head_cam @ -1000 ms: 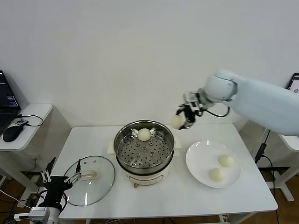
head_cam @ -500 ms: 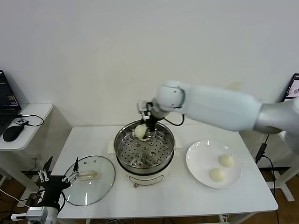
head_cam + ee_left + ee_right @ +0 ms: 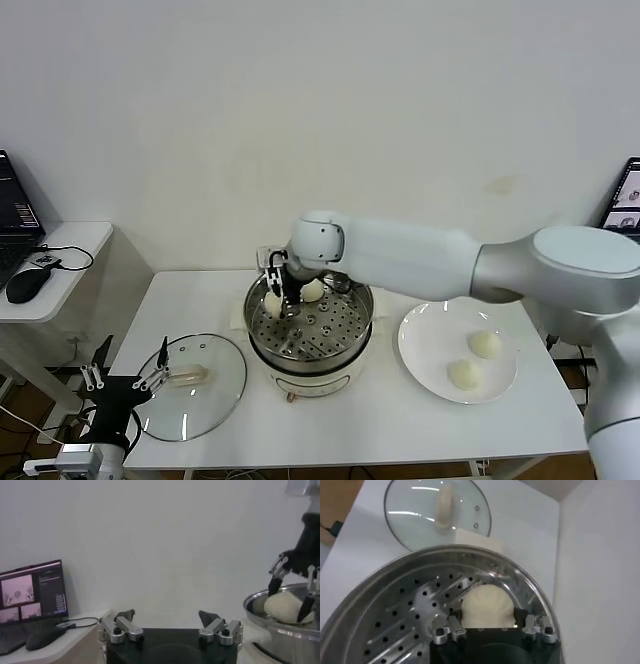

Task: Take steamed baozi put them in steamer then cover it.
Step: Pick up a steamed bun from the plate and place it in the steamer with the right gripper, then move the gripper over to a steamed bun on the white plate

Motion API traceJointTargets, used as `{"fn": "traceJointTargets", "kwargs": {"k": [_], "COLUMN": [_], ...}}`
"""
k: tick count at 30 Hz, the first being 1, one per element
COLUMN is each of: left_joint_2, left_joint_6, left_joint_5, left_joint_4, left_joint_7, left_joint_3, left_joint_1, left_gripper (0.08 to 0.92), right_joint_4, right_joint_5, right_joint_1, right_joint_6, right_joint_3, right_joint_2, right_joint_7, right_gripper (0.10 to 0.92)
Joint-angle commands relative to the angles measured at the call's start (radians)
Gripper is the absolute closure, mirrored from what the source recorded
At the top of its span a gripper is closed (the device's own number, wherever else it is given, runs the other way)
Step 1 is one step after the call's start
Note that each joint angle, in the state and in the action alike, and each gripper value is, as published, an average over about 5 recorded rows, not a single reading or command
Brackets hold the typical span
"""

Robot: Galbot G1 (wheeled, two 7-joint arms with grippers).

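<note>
Right gripper jaws around baozi

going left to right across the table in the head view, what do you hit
left gripper → cover → steamer, with the right gripper holding a baozi inside → plate with two baozi

Glossy white rounded right arm, black grippers, silver screwed knuckles, apparently dark fingertips

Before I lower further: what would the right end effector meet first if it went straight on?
Probably the steamer tray; the right end effector points down into it, holding a baozi just above the perforations.
</note>
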Motion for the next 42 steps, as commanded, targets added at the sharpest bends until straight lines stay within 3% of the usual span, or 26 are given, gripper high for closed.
{"fn": "traceJointTargets", "kwargs": {"k": [1, 5, 13, 23, 32, 42], "left_joint_2": [0.001, 0.001, 0.007, 0.021, 0.025, 0.014], "left_joint_6": [0.000, 0.001, 0.002, 0.004, 0.006, 0.016], "left_joint_5": [0.003, 0.002, 0.000, -0.001, 0.007, 0.033], "left_joint_4": [-0.004, -0.008, -0.008, 0.012, 0.014, 0.014], "left_joint_7": [0.000, 0.000, 0.000, 0.001, 0.003, 0.005], "left_joint_3": [0.004, 0.001, -0.005, 0.001, 0.019, 0.048], "left_joint_1": [0.000, 0.000, -0.002, -0.017, -0.018, -0.021], "left_gripper": [0.177, 0.177, 0.177, 0.177, 0.177, 0.177], "right_joint_4": [-0.050, -0.046, 0.066, 0.297, 0.496, 0.515], "right_joint_5": [-0.029, -0.050, -0.054, -0.107, -0.300, -0.469], "right_joint_1": [-0.047, -0.046, 0.108, 0.337, 0.288, -0.017], "right_joint_6": [-0.002, 0.003, 0.042, 0.162, 0.254, 0.325], "right_joint_3": [-0.002, -0.001, 0.004, -0.066, -0.112, 0.032], "right_joint_2": [0.043, 0.032, -0.099, -0.476, -0.851, -1.009], "right_joint_7": [0.017, 0.006, -0.148, -0.346, -0.405, -0.374], "right_gripper": [0.379, 0.358, 0.210, 0.202, 0.202, 0.202]}}
